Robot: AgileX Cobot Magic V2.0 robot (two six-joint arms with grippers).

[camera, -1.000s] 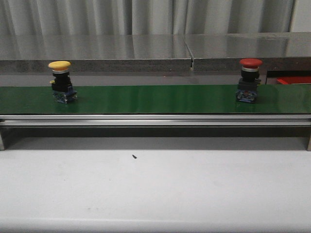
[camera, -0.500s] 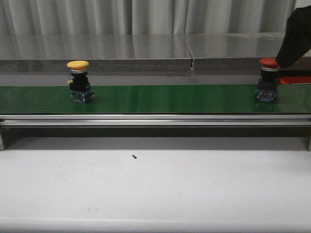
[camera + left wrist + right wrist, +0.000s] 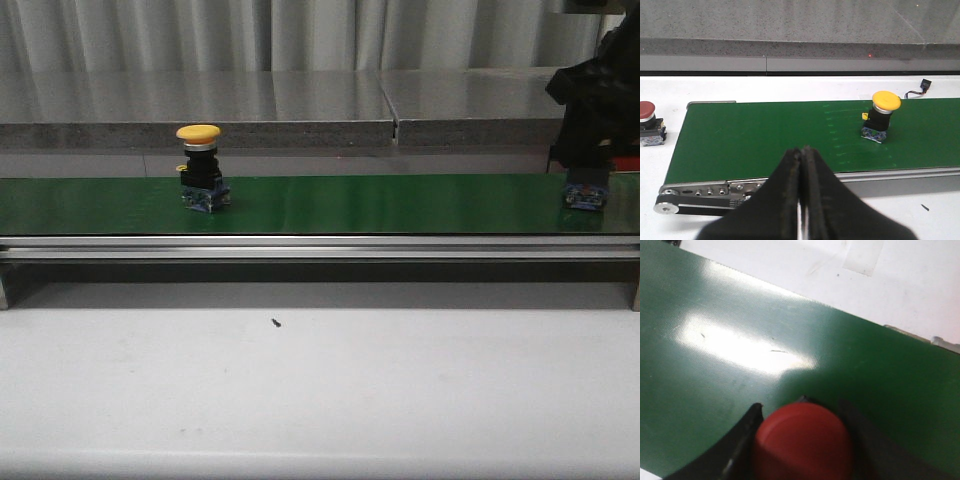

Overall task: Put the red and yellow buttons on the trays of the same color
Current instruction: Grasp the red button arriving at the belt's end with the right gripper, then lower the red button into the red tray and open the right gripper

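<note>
A yellow button (image 3: 198, 165) (image 3: 881, 117) stands upright on the green belt (image 3: 380, 205), left of centre. At the belt's far right my right gripper (image 3: 585, 172) (image 3: 801, 407) has come down over the red button (image 3: 802, 440). Its fingers have closed on the red cap, and only the button's blue base (image 3: 584, 196) shows below the arm. My left gripper (image 3: 802, 150) is shut and empty, hovering short of the belt's near edge. A second red button (image 3: 647, 125) rests on the white surface off the belt's end. The yellow tray is out of view.
A sliver of red (image 3: 629, 161), possibly the red tray, shows behind the right arm. The belt's metal rail (image 3: 320, 247) runs along its front. A white table (image 3: 320, 390) lies in front, and a grey ledge (image 3: 200, 110) behind.
Both buttons have ridden the belt to the right. The right arm came in from the upper right and dropped over the red button, hiding its cap in the front view.
</note>
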